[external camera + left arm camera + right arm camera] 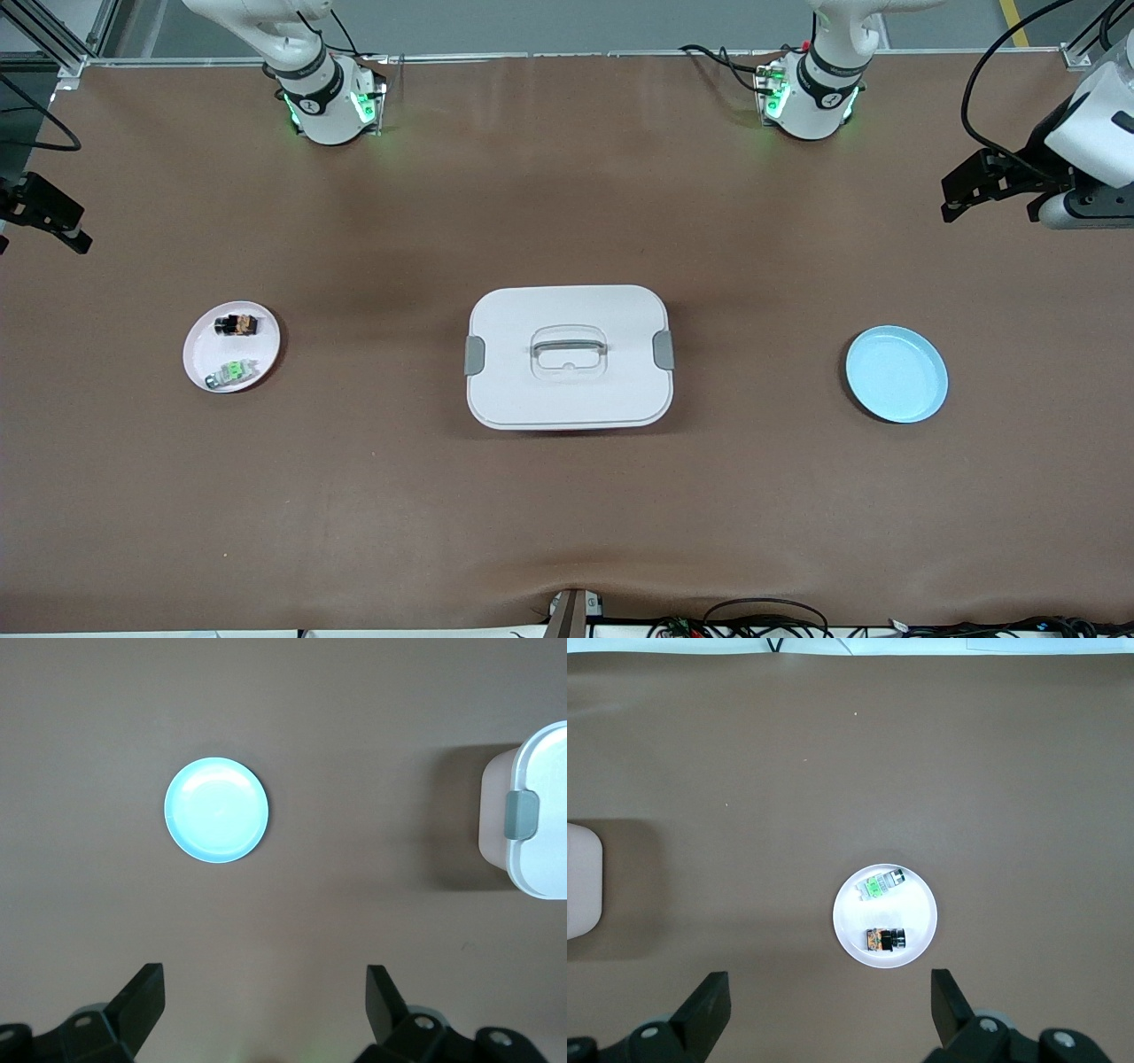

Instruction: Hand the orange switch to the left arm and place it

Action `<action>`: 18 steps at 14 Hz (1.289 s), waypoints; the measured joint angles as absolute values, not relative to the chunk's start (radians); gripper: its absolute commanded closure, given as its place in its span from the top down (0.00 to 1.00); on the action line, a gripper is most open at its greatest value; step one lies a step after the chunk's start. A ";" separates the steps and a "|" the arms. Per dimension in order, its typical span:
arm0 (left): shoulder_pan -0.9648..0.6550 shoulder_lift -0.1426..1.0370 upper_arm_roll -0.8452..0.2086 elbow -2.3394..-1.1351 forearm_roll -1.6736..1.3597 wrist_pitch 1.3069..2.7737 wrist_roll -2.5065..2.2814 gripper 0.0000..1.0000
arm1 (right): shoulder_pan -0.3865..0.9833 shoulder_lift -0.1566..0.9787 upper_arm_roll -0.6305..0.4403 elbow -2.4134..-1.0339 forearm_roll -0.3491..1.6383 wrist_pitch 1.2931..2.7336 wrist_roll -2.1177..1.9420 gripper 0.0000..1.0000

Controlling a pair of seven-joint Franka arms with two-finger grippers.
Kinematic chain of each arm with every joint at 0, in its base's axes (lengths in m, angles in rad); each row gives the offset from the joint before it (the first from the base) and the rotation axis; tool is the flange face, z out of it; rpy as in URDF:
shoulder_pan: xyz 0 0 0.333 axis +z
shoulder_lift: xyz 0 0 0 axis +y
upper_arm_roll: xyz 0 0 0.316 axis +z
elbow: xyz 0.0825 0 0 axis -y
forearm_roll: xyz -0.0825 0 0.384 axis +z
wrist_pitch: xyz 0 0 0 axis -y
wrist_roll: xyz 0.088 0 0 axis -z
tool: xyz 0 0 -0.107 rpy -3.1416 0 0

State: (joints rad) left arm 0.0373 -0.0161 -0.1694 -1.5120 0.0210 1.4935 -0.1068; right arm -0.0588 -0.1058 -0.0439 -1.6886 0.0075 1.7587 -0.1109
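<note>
The box sits mid-table; at its nine o'clock, the orange switch waits untouched on a white plate. Both the right gripper and left gripper hover wide open, empty. Next, likely: the right descends to grasp.

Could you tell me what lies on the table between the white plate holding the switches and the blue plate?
The white box, lid clipped on, sits between the white plate and blue plate, in the front view.
</note>
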 measured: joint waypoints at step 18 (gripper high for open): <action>0.038 -0.003 -0.170 -1.507 0.021 1.494 -0.106 1.00 | -0.086 -0.105 -0.050 -1.682 0.007 1.758 -0.112 1.00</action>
State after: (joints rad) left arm 0.0378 -0.0033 -0.1696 -1.5074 0.0210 1.4935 -0.1065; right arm -0.0859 -0.1055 -0.0501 -1.6824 0.0069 1.7580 -0.1115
